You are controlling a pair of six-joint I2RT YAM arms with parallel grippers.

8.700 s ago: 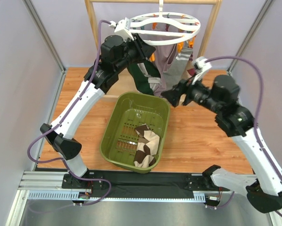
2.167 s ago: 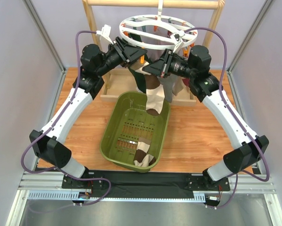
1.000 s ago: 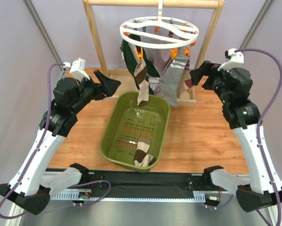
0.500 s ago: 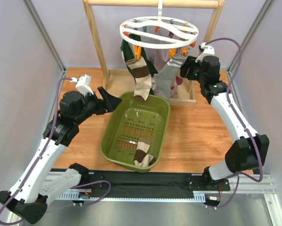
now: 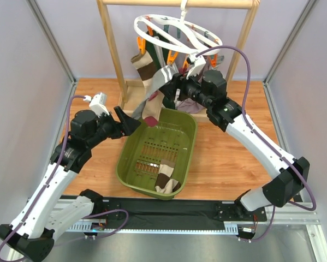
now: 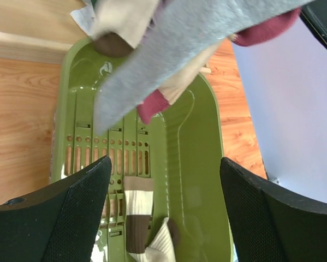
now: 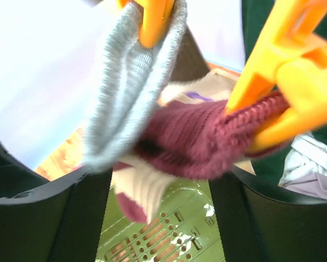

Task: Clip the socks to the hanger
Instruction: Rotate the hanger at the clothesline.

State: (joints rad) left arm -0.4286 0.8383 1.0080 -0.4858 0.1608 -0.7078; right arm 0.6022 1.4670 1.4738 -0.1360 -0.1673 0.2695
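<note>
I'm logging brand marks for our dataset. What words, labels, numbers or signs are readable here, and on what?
No readable text anywhere.
The basket floor bears a small moulded mark, too blurred to read.
The socks, hanger and clips show no print.

Olive green slotted basket [image 5: 188, 150] sits mid-table [image 5: 229, 158] on the wood top. A light wooden rack [image 5: 111, 43] stands just behind it at the far edge.

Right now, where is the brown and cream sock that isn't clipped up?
Top view, low centre: the sock lies inside the olive basket, at its near end.
</note>
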